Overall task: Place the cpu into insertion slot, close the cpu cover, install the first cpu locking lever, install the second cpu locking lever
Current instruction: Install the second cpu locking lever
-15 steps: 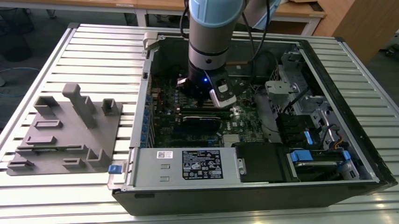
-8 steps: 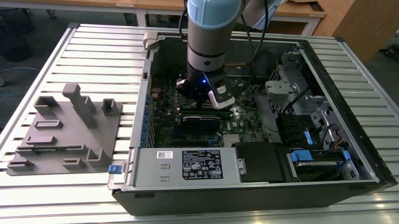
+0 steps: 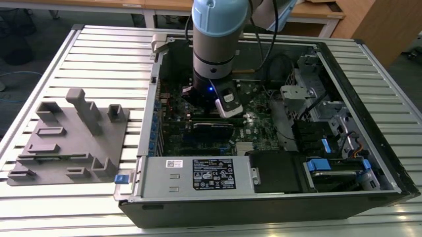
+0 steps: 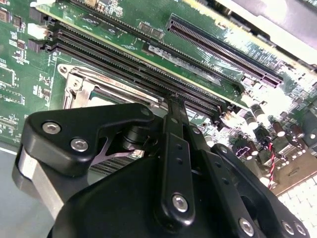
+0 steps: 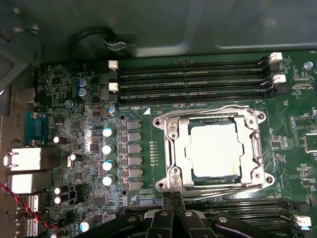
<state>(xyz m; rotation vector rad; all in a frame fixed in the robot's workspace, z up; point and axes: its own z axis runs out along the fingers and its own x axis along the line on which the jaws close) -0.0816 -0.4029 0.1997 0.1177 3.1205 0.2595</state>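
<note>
The cpu (image 5: 213, 148) lies flat in the insertion slot (image 5: 263, 179) on the green motherboard, its pale metal top showing through the cut-out. The silvery cpu cover (image 5: 174, 148) lies down over its edges. One wire locking lever (image 5: 213, 109) runs along the side by the memory slots, a second (image 5: 225, 184) along the opposite side. My gripper (image 5: 173, 197) is shut, its tips just off the socket corner near the second lever's end; nothing shows between the fingers. In the second wrist view the gripper (image 4: 173, 101) sits beside the socket frame (image 4: 79, 84). In the exterior view the gripper (image 3: 212, 109) reaches down inside the case.
The open computer case (image 3: 369, 113) walls in the board. Long black memory slots (image 5: 193, 79) flank the socket, and a row of capacitors (image 5: 106, 148) stands beside it. A grey fixture block (image 3: 69, 138) sits on the slatted table at the exterior view's left.
</note>
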